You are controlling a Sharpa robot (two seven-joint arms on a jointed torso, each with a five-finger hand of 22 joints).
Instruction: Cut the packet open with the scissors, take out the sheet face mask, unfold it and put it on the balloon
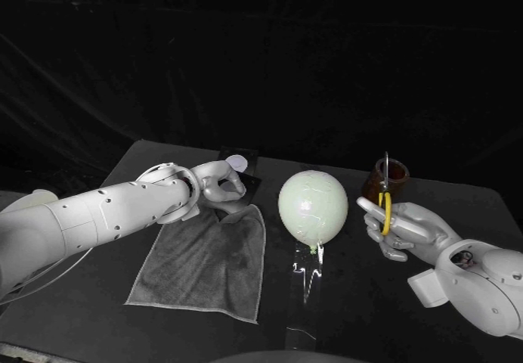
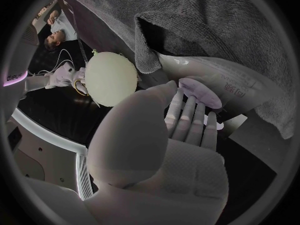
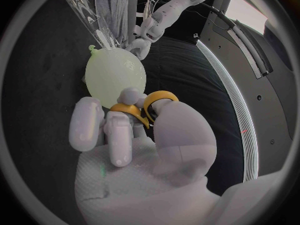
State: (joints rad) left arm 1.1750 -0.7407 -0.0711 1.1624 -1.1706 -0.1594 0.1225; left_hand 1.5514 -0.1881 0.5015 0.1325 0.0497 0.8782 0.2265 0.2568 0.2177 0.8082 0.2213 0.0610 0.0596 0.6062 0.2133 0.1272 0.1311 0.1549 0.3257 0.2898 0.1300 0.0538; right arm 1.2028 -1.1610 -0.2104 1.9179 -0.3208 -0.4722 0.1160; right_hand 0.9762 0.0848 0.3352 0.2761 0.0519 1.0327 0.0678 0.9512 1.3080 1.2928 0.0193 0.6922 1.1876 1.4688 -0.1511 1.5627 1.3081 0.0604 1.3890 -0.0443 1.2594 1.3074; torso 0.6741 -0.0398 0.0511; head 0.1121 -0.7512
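Now our left hand (image 1: 218, 187) reaches for the packet (image 2: 219, 77) at the towel's (image 1: 202, 265) far edge so our right hand (image 1: 406, 227), gripping the scissors (image 1: 384, 200), can cut.

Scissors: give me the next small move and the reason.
Probably carry the scissors, gripped by their yellow handles in the right hand, past the balloon to the packet the left hand reaches for at the towel's far edge; the balloon stands between them, so no cut can start yet.
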